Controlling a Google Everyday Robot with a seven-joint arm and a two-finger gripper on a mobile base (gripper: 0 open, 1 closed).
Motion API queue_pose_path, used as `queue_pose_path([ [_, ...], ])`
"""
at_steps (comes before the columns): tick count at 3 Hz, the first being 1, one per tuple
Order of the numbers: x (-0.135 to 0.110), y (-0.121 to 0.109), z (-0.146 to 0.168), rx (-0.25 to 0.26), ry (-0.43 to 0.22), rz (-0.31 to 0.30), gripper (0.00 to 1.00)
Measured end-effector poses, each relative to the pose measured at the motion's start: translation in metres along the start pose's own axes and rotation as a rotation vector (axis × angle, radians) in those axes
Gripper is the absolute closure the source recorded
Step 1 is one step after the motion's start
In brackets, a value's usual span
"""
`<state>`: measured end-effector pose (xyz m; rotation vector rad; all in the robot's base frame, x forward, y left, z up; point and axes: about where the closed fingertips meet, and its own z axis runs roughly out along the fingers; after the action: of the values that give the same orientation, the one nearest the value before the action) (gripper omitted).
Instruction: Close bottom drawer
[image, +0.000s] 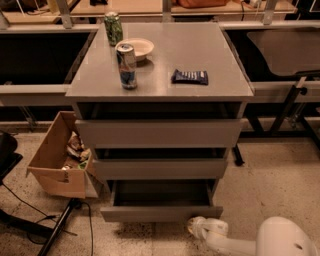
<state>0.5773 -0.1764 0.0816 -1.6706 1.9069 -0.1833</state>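
The bottom drawer (160, 213) of the grey cabinet (160, 80) stands pulled out, its plain grey front low near the floor and its shallow grey tray showing behind it. The middle drawer front (160, 169) and the taller top drawer front (160, 132) sit above it, each a little out. My gripper (196, 227) is at the bottom of the view, at the end of the white arm (280, 240), just below and in front of the bottom drawer's right corner, close to its front.
On the cabinet top stand a blue can (127, 66), a green can (113, 28), a small bowl (136, 48) and a dark snack packet (190, 76). An open cardboard box (57, 157) with clutter sits on the floor at the left. Table legs stand at the right.
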Motion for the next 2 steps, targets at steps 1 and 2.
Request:
queue_pose_path([
  [1,0.0050,-0.0231,0.0114,0.018,-0.026,-0.010,1.00],
  [2,0.0059,-0.0271,0.0119,0.023,-0.027,-0.012,1.00],
])
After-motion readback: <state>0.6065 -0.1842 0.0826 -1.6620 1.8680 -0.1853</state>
